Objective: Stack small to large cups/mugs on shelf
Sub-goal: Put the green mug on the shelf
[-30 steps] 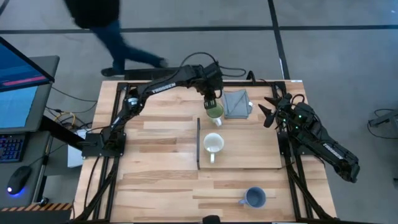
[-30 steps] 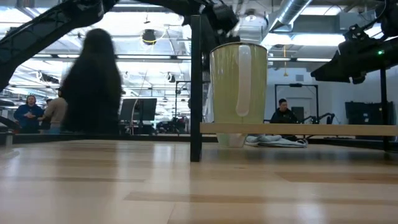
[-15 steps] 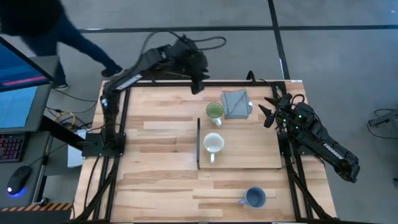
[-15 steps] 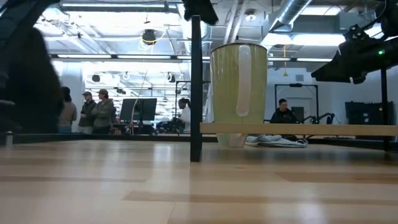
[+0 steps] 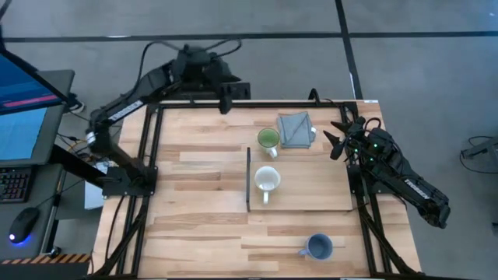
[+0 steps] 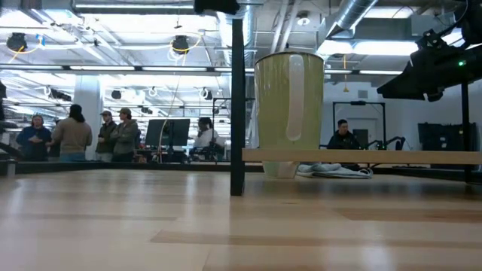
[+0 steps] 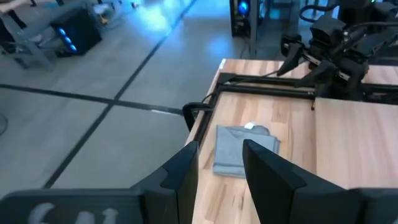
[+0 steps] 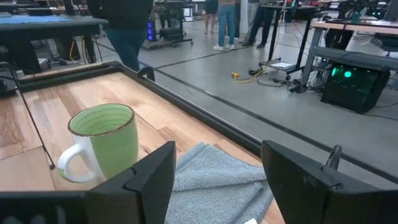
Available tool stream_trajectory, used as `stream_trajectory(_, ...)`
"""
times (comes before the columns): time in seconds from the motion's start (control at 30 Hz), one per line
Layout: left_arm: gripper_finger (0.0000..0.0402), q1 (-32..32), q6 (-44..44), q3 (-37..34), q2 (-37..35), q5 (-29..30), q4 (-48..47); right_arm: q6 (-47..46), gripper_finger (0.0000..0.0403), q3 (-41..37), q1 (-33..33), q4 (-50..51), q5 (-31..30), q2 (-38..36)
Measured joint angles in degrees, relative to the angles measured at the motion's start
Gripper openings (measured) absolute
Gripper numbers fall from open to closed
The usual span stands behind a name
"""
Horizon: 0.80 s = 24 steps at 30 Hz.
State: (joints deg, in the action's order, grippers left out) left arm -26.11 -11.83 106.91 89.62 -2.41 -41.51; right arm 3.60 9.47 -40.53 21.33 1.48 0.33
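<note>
The shelf (image 5: 311,190) is a light-wood board with a dark strip (image 5: 248,179) along its left edge. The cream-white mug (image 5: 267,180) stands upright on the board, handle toward the near edge; in the low view the cream-white mug (image 6: 288,94) stands on the raised shelf (image 6: 376,156). The green-inside mug (image 5: 268,139) stands upright at the board's far left corner, beside the folded grey cloth (image 5: 296,129). The blue-grey mug (image 5: 317,247) stands on the tabletop near the front edge. My left gripper (image 5: 226,101) hangs open and empty, high over the far edge. My right gripper (image 5: 336,140) waits open at the right, facing the green-inside mug (image 8: 102,146).
A black frame (image 5: 148,155) borders the table on the left, far and right sides. Several people (image 6: 75,135) stand in the room beyond. A monitor and keyboard (image 5: 23,117) sit off the left side. Bare tabletop (image 5: 194,225) lies left of the shelf.
My left gripper has risen off the green-inside mug and drawn back toward the table's far left, tipping from steeply down toward level. The mug stays upright where it was. A person has walked off to the left beyond the far edge.
</note>
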Motion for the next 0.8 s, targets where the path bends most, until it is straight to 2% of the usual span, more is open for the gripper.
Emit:
stream_trajectory(0.27,0.0119,-1.57,2.03,-33.54,-18.69,0.29,21.82,-0.11,0.0261,0.0,0.0,-0.15,0.0,-0.04)
stream_trajectory(0.47,0.0119,-1.55,4.81,-55.13,-30.5,1.73,36.6,-2.01,0.0261,-0.2,0.0,-1.44,0.04,-0.02)
stream_trajectory(0.63,0.0119,-1.53,7.36,-69.32,-38.21,3.3,47.25,-2.69,0.0261,0.04,0.0,-1.17,0.02,0.03)
stream_trajectory(0.8,0.0119,-1.55,10.51,-80.07,-43.61,4.46,54.08,-3.63,0.0261,0.07,0.0,-0.85,0.0,0.01)
